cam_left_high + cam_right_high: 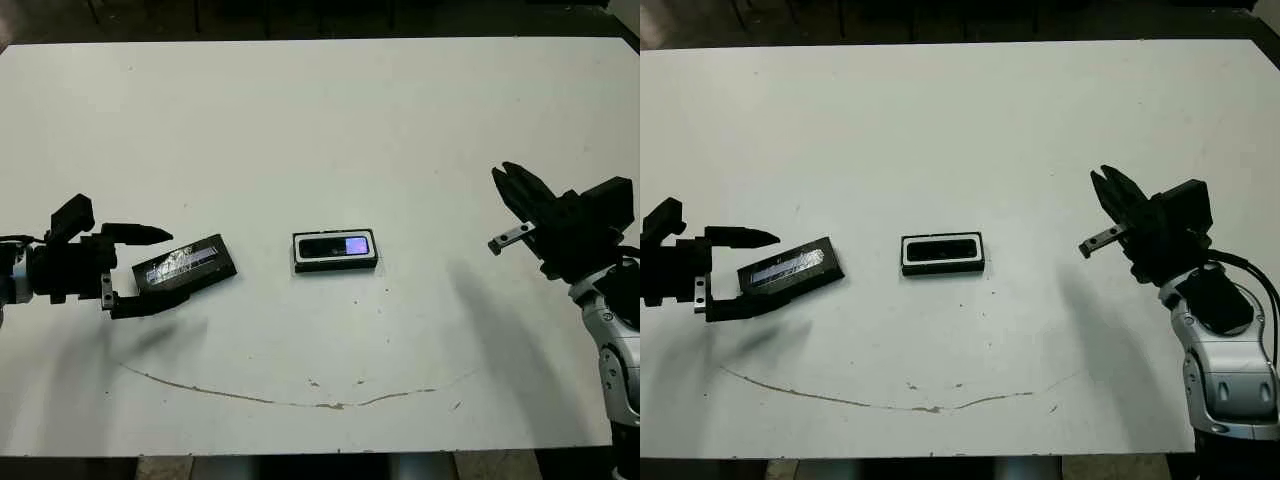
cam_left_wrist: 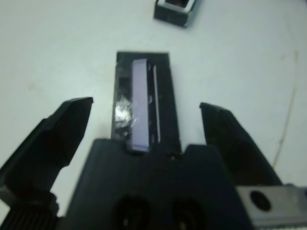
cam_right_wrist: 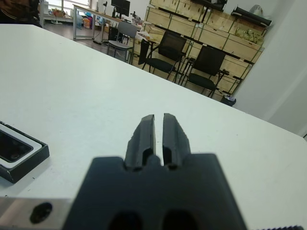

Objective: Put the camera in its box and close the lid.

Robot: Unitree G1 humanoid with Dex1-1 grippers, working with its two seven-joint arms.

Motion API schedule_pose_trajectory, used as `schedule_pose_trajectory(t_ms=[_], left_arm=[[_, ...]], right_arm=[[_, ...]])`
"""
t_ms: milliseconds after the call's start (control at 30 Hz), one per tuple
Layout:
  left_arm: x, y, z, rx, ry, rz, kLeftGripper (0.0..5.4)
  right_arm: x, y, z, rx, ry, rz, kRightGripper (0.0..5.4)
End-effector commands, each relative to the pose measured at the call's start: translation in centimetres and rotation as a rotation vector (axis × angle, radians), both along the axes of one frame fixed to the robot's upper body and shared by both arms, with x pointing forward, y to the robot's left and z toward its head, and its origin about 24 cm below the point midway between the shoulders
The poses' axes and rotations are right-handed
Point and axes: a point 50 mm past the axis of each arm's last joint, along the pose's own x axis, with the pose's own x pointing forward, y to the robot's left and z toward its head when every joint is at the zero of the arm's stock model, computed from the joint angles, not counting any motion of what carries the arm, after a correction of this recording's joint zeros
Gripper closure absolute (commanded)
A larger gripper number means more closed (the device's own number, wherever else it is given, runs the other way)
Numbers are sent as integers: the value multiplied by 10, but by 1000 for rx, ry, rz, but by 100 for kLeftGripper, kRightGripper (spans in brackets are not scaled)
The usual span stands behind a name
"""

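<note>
The camera (image 1: 336, 246) lies inside the box (image 1: 335, 266) near the middle of the white table (image 1: 320, 120), its bluish screen facing up, and the box has no cover on it. At about nine o'clock from the box, well apart from it, the lid (image 1: 186, 266) lies flat with its shiny label up, between the widely spread fingers of the left gripper (image 1: 142, 270), which straddle it without visibly pressing on it. At three o'clock, well away from the box, the right gripper (image 3: 159, 136) hovers above bare table with its two fingers nearly together and nothing between them.
</note>
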Motion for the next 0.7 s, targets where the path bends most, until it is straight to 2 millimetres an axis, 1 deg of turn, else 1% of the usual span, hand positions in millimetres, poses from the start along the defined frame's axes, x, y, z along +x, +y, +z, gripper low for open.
schedule_pose_trajectory(t_ms=[33,367,500,700], left_arm=[[-7,5,-11,42,52,30,1],[-11,5,-22,9,125,55,1],[-13,4,-26,21,139,89,41],[-15,1,-28,-33,139,140,150]], right_arm=[[-2,-3,-4,-4,34,-7,540],[-1,-1,-3,-6,41,-7,540],[-2,0,-2,-20,47,-14,540],[-3,1,-2,-17,54,-19,540]])
